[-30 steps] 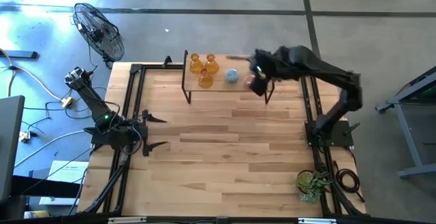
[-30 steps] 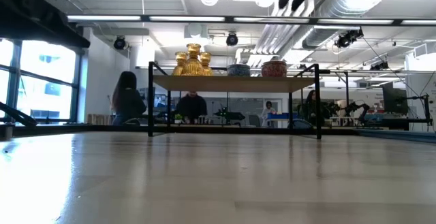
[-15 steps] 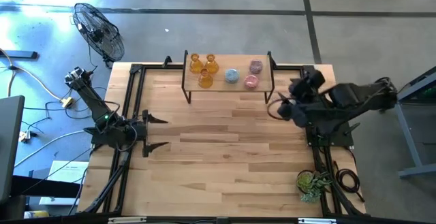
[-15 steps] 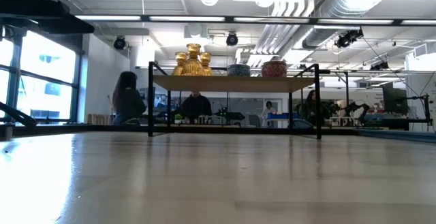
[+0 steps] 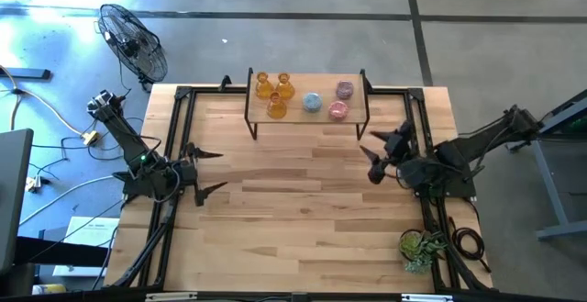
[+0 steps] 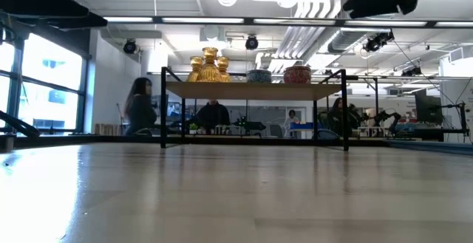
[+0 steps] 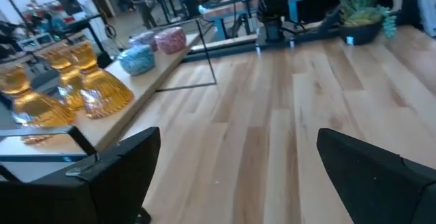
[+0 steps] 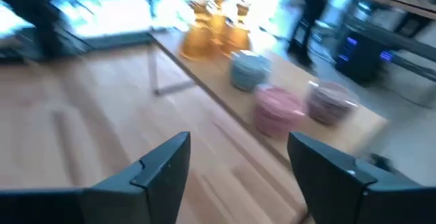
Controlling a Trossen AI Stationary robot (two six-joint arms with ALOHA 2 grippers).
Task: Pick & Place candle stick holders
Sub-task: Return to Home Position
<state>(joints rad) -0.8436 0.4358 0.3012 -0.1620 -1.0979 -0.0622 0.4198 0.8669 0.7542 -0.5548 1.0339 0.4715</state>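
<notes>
Retreat is the change: the right gripper (image 5: 375,162), at the shelf's (image 5: 307,82) right end 1 second ago, has folded back to the table edge in front and to the right of the shelf, jaws partly open and holding nothing; all 6 candle stick holders (image 5: 283,85) stand on the shelf, 3 amber holders (image 5: 276,107) at its left end, the blue holder (image 5: 312,103) mid-shelf, 2 pink holders (image 5: 337,110) towards its right end; the left gripper (image 5: 211,171) waits in front and to the left of the shelf, jaws open, empty; placing looks finished, only homing remains
</notes>
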